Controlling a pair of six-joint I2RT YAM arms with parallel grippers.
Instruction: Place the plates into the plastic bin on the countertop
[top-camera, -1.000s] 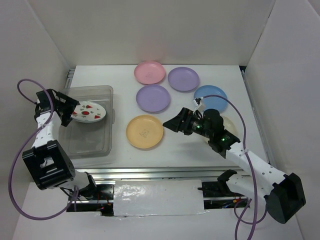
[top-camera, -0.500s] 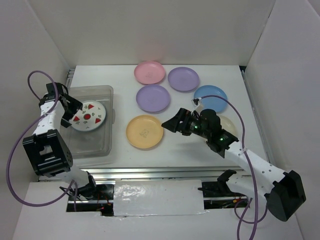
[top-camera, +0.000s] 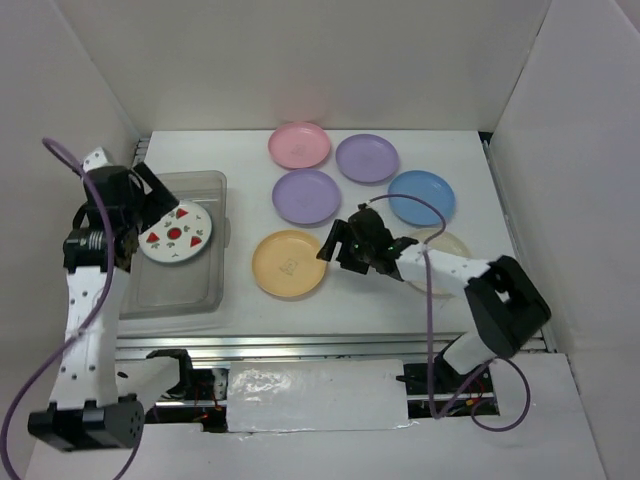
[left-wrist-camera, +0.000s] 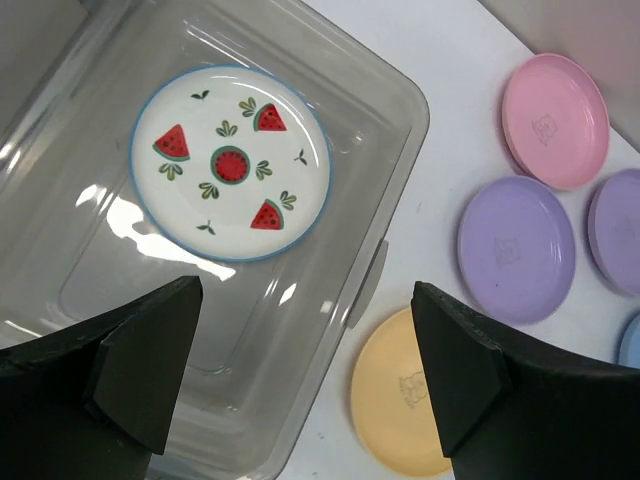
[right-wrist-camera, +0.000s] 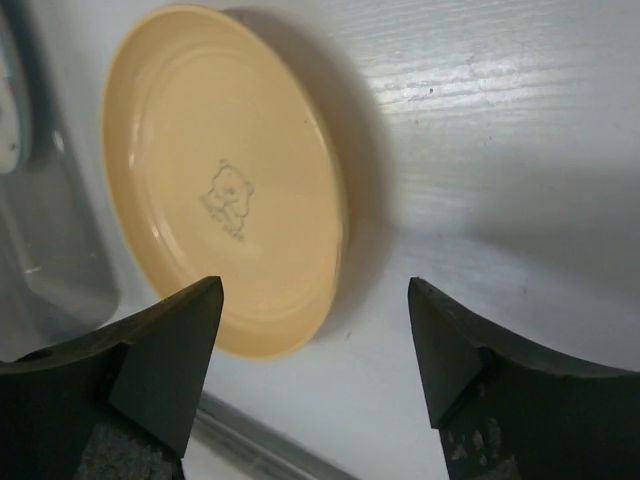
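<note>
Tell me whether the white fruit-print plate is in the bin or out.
In. The white fruit-print plate rests on the floor of the clear bin, inside its walls, the left gripper open above.

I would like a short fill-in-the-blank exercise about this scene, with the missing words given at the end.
1. The plastic bin contains exactly ____ patterned plate.
2. The right tool, jaws apart, is beside a plain plate of the colour ____.
3. The left tool, above the bin, is ____ (open or shut).
Missing words: one; orange-yellow; open.
</note>
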